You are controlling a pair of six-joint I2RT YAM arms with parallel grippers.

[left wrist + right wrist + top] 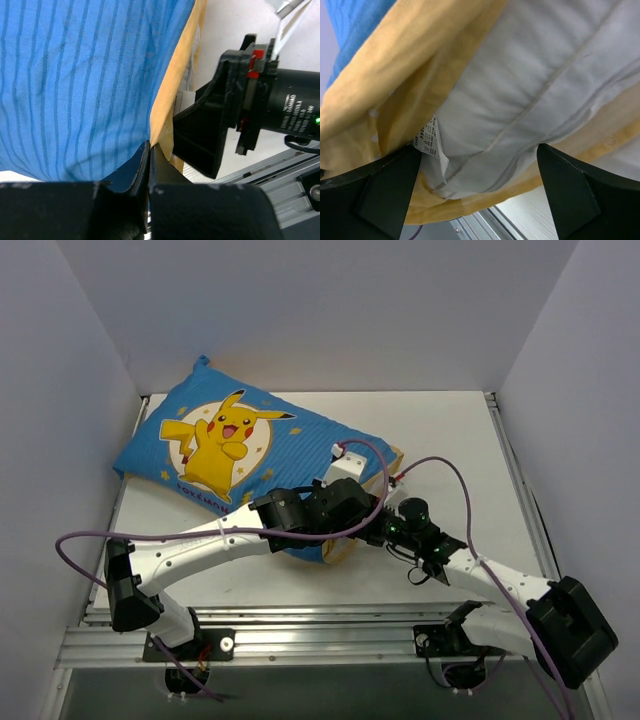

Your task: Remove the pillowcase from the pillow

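Currently, the pillowcase (230, 445) is observed lying on the counter (450, 430), toward the far left corner, with the Pikachu print facing up. The pillow (530, 75) is contained within it. Only white fabric at the open mouth is seen, and that in the right wrist view. The mouth is turned toward the near right, where the yellow lining (395, 65) shows around the pillow's end. A white printed tag (431, 137) is noted at the pillow's seam, just beside the lining.

The left hand (149, 150) is found at the near edge of the mouth. Its fingers are pressed together and pinch the pillowcase hem, with blue cloth and yellow lining both caught between them. The right hand (477, 150) is set against the mouth from the right, its fingers spread wide with the pillow's end between them. Contact with the pillow cannot be confirmed. The two hands are recorded just beside each other.

The open end is largely masked in the top view by both arms, which meet over it. A purple cable (445, 462) is looped above the counter along the right arm. White walls (330, 310) enclose the counter on three sides, and a metal rail (330, 640) is fitted along the near edge.
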